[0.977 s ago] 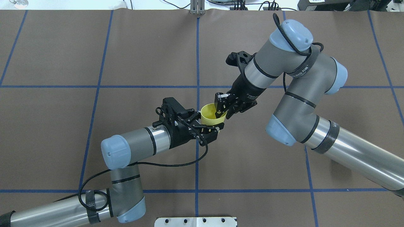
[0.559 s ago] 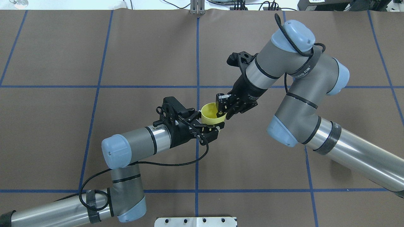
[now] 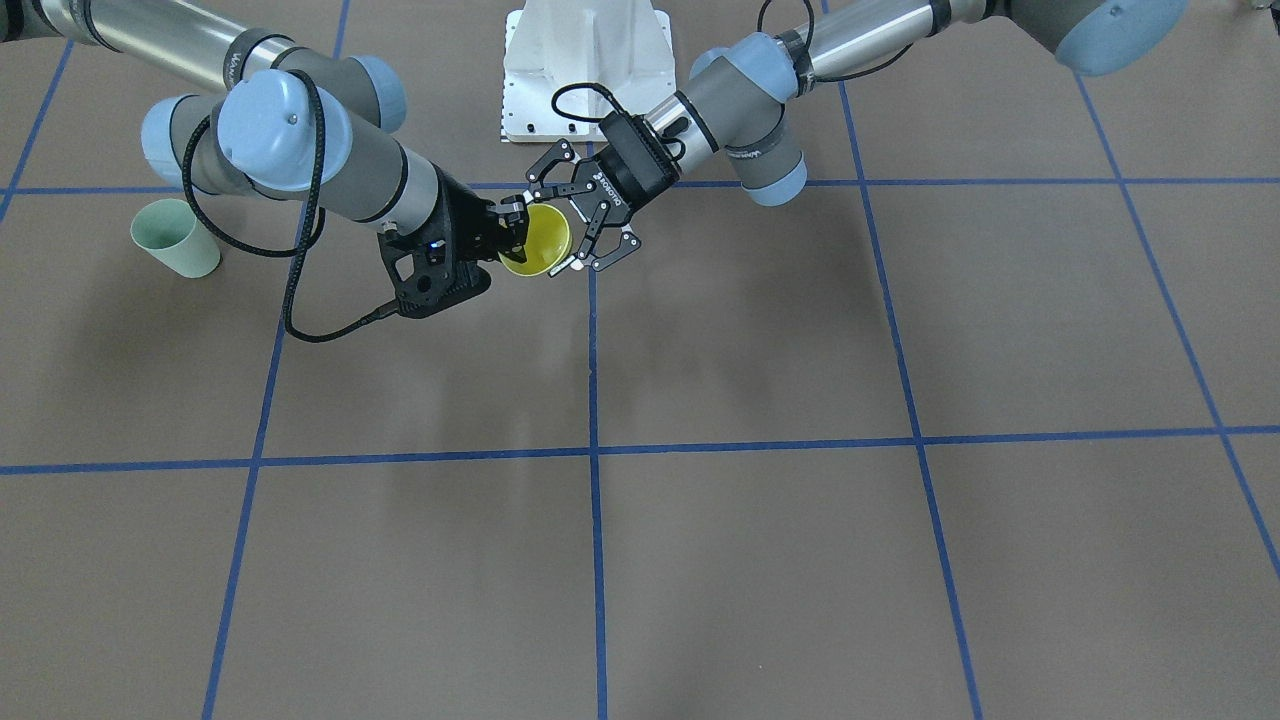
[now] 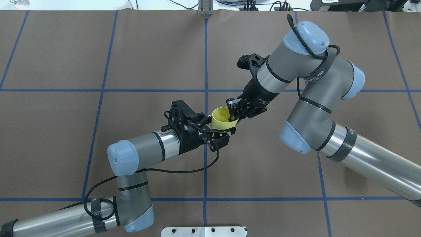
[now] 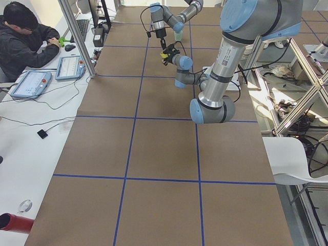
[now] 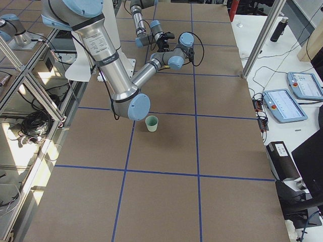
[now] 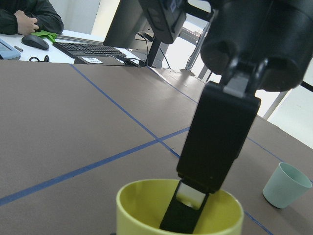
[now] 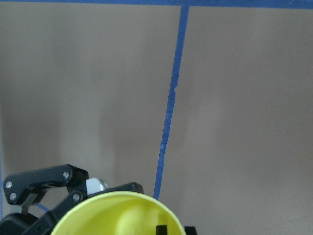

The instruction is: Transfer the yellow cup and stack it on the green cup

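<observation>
Just two: yellow cup [image 4: 221, 119], green cup [image 3: 175, 238]

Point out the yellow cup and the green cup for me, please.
yellow cup [image 4: 220, 124]: overhead exterior view, on its outer wall below the rim.
green cup [image 3: 188, 250]: exterior front-facing view, on its side wall.

Overhead: rear, high above bench [image 4: 59, 52]
Front: opposite, steep
Wrists: close, share yellow cup [image 7: 137, 210]
Sides: bench ends, probably farthest
</observation>
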You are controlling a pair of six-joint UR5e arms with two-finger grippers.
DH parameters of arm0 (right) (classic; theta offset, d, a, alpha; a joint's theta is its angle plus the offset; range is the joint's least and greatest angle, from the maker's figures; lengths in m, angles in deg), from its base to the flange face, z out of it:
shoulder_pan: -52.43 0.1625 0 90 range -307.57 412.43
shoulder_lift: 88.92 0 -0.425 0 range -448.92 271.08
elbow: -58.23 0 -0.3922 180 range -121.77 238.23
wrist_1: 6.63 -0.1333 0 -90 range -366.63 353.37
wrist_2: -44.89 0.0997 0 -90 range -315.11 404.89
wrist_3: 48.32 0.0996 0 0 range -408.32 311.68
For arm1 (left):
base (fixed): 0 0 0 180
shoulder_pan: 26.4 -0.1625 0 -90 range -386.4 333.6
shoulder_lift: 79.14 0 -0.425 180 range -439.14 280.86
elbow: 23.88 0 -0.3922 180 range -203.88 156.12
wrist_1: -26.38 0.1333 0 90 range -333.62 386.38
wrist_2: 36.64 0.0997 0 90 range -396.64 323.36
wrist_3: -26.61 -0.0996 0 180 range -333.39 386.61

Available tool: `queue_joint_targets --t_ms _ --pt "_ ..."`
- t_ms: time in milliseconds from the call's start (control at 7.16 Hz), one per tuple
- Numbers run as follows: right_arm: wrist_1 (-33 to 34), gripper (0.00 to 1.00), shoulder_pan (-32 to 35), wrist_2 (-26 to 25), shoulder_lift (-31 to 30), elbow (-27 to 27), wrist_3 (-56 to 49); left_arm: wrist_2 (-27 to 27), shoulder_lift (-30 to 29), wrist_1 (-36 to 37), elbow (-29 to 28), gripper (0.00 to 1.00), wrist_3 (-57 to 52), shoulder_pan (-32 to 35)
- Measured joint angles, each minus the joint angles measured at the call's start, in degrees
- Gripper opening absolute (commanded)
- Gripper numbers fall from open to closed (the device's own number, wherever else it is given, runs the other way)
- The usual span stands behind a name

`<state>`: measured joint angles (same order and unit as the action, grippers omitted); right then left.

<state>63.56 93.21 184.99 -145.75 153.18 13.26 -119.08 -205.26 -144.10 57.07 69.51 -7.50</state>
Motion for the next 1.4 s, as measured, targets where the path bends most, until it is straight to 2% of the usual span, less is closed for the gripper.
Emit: queue_joint_targets --t_ms 838,1117,1396 --pt "0.02 0.00 1.44 -1.70 -1.17 0.94 -0.61 0.01 -0.05 -0.29 0.25 1.00 0.37 0.14" --pt "0.15 0.00 4.39 -5.14 -2.91 0.94 -0.65 0.02 0.26 -0.24 0.44 1.00 0.94 0.31" --pt "0.26 0.00 6.85 -11.32 -4.06 1.55 -0.81 0.06 2.68 0.11 1.01 0.99 1.41 1.02"
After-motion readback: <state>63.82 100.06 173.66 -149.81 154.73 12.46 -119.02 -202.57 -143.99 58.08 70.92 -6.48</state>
